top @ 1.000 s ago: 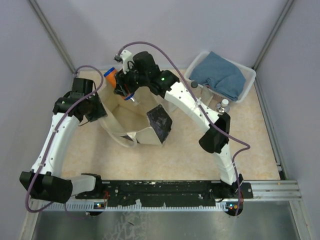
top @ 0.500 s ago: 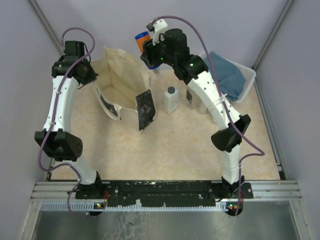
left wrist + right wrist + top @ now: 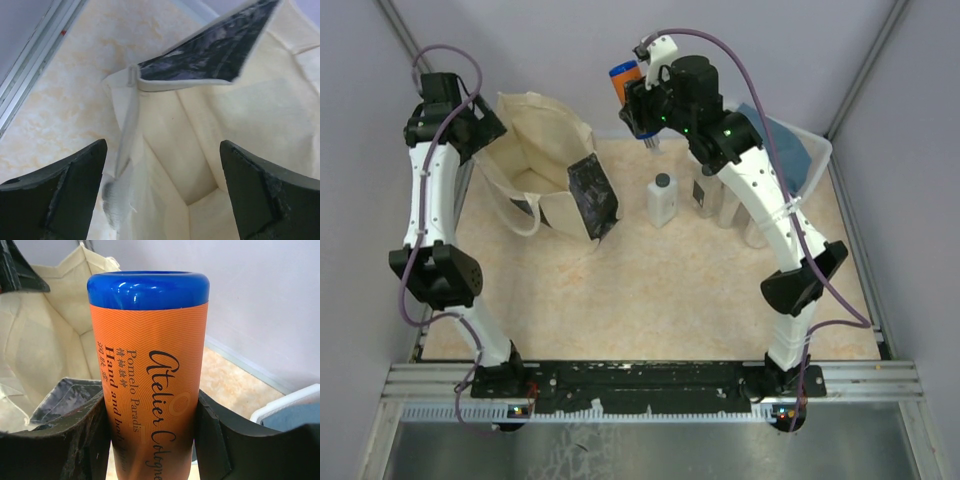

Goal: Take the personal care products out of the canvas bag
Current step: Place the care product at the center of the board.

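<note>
The cream canvas bag [image 3: 542,165] stands open at the back left, its dark printed panel [image 3: 592,195] turned toward the middle. My left gripper [image 3: 486,128] hangs open over the bag's left rim, holding nothing. In the left wrist view the bag's pale inside [image 3: 200,145] lies between the wide-apart fingers [image 3: 55,195], and a loose strap [image 3: 120,190] shows blurred. My right gripper [image 3: 638,100] is shut on a blue-and-orange bottle [image 3: 623,80] [image 3: 150,365], held high right of the bag. A white bottle with a grey cap [image 3: 661,200] stands on the table.
Pale bottles [image 3: 706,195] stand right of the white one, partly under my right arm. A white plastic basket [image 3: 817,152] with a blue cloth [image 3: 790,145] sits at the back right. Metal frame posts run along both side walls.
My left gripper has opened and let go of the bag's rim, and the bag has shifted left. My right gripper has carried the blue-and-orange bottle up out of the bag and rightward.
</note>
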